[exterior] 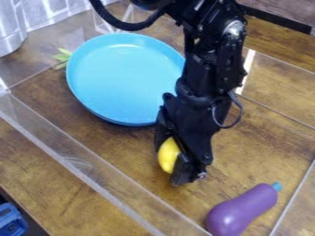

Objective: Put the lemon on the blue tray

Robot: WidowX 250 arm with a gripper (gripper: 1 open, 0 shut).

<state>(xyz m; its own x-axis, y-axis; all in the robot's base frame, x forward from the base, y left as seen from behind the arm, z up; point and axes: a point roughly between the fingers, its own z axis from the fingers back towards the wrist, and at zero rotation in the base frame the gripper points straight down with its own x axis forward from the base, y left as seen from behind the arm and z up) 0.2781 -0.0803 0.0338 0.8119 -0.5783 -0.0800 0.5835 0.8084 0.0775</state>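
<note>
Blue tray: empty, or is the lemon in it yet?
Empty. The blue tray shows only bare blue inside; the lemon sits outside its rim, low over the wooden table, in the gripper.

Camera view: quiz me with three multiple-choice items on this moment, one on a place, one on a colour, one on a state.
1. Where is the lemon?
A. In the middle of the blue tray
B. At the gripper, on the wooden table just off the tray's near rim
C. Beside the eggplant's stem

2. What colour is the toy at the lower right?
A. Purple
B. Orange
C. Green

3. What is the state of the blue tray?
A. It holds the lemon
B. It holds the eggplant
C. Nothing lies in the part that shows

Answers:
1. B: the lemon sits in the gripper, which is shut on it, over the table beside the tray's edge.
2. A: the eggplant is purple with a bluish tip.
3. C: the visible dish is plain blue all over, though the arm hides its right edge.
</note>
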